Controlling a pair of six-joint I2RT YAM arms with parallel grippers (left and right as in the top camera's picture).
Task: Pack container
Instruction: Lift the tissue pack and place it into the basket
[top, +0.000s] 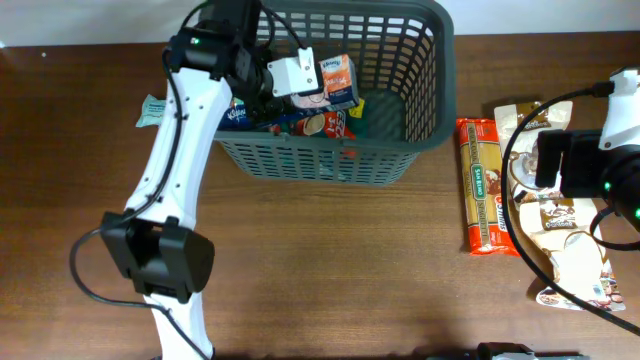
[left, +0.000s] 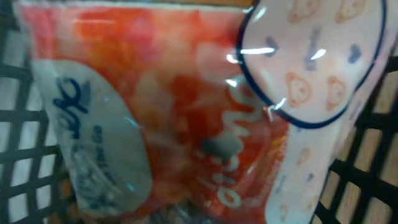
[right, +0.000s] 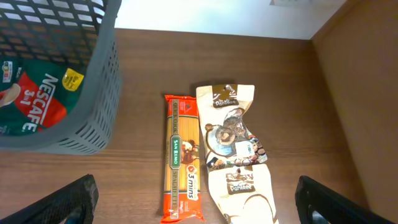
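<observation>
The dark grey lattice basket (top: 400, 152) stands at the back centre, and its wall also shows in the right wrist view (right: 104, 81). My left gripper (top: 300, 78) reaches into it from the left, shut on an orange and white packet (top: 338, 80) held near rim height. That packet (left: 186, 112) fills the left wrist view and hides the fingers. A red Nescafe packet (top: 325, 124) (right: 34, 106) and a blue packet (top: 240, 113) lie in the basket. My right gripper (top: 548, 165) (right: 199, 205) is open and empty above the table at the right.
An orange spaghetti pack (top: 485, 185) (right: 182, 155) lies on the wooden table right of the basket. A cream and brown Pantree bag (top: 570, 250) (right: 236, 149) lies beside it, under my right arm. A teal packet (top: 152, 110) lies left of my left arm.
</observation>
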